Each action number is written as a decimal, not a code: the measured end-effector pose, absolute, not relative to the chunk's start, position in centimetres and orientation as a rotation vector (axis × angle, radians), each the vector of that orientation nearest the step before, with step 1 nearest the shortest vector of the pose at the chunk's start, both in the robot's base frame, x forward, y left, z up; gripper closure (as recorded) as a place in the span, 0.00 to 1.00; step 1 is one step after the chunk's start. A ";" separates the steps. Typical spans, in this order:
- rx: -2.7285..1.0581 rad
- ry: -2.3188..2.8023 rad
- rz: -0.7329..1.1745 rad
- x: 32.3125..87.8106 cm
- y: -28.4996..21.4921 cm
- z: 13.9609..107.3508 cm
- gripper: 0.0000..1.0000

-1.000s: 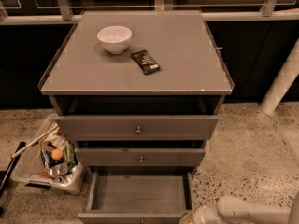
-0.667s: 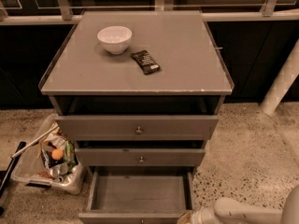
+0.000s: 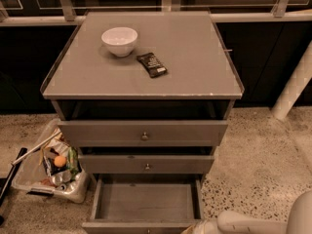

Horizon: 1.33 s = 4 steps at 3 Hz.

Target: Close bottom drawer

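Observation:
The bottom drawer (image 3: pixel 146 202) of the grey cabinet (image 3: pixel 146 82) is pulled far out, showing its plain grey board floor. Its slim front (image 3: pixel 139 225) lies at the lower edge of the view; the top of its knob just shows. My gripper (image 3: pixel 195 228) is at the bottom edge, by the drawer front's right corner, on the end of the white arm (image 3: pixel 253 223) coming in from the lower right. Most of the gripper is cut off by the frame edge.
The middle drawer (image 3: pixel 146 165) and top drawer (image 3: pixel 144 133) stick out slightly. A white bowl (image 3: pixel 119 40) and a dark snack packet (image 3: pixel 152 65) lie on the cabinet top. A clear bin of rubbish (image 3: pixel 51 167) stands on the floor at left. A white post (image 3: pixel 295 89) stands at right.
The arm has shifted slightly left and lower along the bottom edge. The bottom drawer stays pulled out as before.

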State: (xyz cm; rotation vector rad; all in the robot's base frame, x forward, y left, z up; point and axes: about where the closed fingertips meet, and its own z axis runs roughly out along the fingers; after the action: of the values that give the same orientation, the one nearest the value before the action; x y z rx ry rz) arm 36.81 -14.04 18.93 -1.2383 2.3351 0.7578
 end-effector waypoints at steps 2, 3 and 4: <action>-1.238 2.335 0.758 36.8 -14.0 18.9 0.58; -1.238 2.335 0.758 36.8 -14.0 18.9 0.35; -1.206 2.309 0.763 38.2 -13.6 18.6 0.11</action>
State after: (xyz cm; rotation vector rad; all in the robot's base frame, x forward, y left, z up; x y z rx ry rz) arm 38.15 -13.60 18.60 -1.2064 2.3086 0.7629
